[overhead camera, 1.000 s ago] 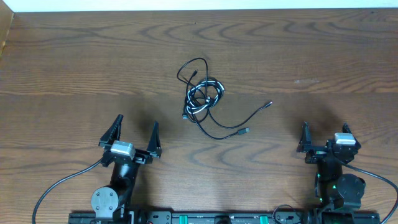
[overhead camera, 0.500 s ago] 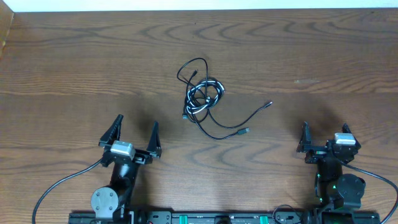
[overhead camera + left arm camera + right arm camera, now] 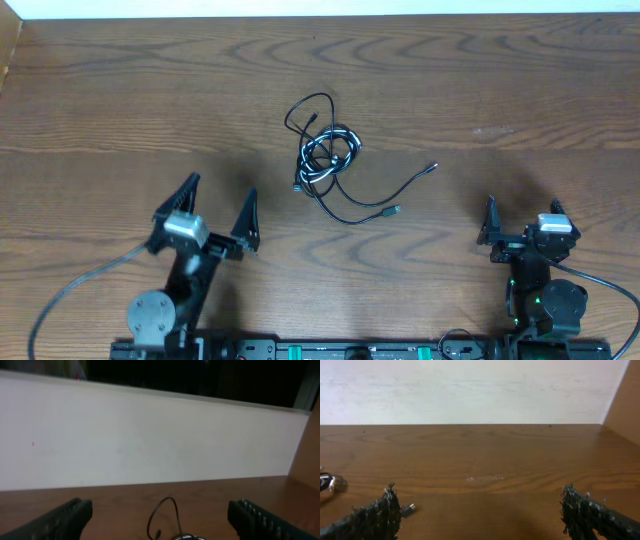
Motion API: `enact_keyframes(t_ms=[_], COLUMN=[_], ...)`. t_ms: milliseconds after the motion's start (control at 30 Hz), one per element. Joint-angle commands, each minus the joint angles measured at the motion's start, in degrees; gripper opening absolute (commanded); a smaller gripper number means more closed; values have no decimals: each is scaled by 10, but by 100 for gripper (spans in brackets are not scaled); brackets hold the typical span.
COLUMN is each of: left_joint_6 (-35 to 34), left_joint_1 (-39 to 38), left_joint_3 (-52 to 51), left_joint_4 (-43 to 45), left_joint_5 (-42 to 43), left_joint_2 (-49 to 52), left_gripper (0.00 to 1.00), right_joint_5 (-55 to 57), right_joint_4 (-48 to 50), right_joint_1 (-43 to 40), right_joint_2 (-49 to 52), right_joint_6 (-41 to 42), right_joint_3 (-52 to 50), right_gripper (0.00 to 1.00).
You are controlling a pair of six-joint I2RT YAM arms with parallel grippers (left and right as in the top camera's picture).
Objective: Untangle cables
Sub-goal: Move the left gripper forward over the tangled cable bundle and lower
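The cables (image 3: 326, 156) lie in one tangle at the middle of the table. A black loop is at its top and a white and black coil is in the centre. A thin black cord trails right to two small plugs (image 3: 394, 211). My left gripper (image 3: 219, 203) stands open, below and left of the tangle, touching nothing. In the left wrist view the black loop (image 3: 168, 512) shows ahead between the wide-apart fingers (image 3: 64, 519). My right gripper (image 3: 523, 212) stands open near the front right, well clear of the cords. A plug end (image 3: 410, 508) lies on the table well to the left of its left finger (image 3: 379, 516).
The brown wooden table (image 3: 520, 80) stretches around the tangle, with a white wall (image 3: 470, 390) along its far edge. A wooden side panel (image 3: 625, 400) rises at the right. Thick black arm cords (image 3: 70, 300) curve along the front edge by the bases.
My left arm has swung slightly left and forward, tilting its open gripper. The right arm and the cables have not moved.
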Motion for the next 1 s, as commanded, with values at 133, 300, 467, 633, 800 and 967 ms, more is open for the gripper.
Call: enact_keyframes(t_ms=[133, 300, 467, 633, 800, 967], left_joint_6=[-5, -4, 27, 88, 92, 92], left_joint_1=[-2, -5, -23, -72, -119, -136], left_joint_3=[147, 248, 346, 421, 438, 438], left_joint_4=[-87, -181, -282, -348, -336, -291], left_joint_5=[52, 69, 69, 66, 16, -5], left_joint_2=[156, 263, 363, 456, 528, 586], left_gripper=[94, 94, 94, 94, 94, 94], right_joint_5=[1, 1, 1, 1, 1, 1], right_joint_4=[-2, -2, -2, -2, -2, -2], right_joint_1=[6, 6, 6, 6, 6, 8], right_joint_2=[-3, -3, -3, -3, -3, -3], right_joint_6=[6, 6, 6, 6, 6, 6], right_joint_3=[-1, -1, -1, -1, -1, -1], right_gripper=[99, 99, 99, 99, 99, 99])
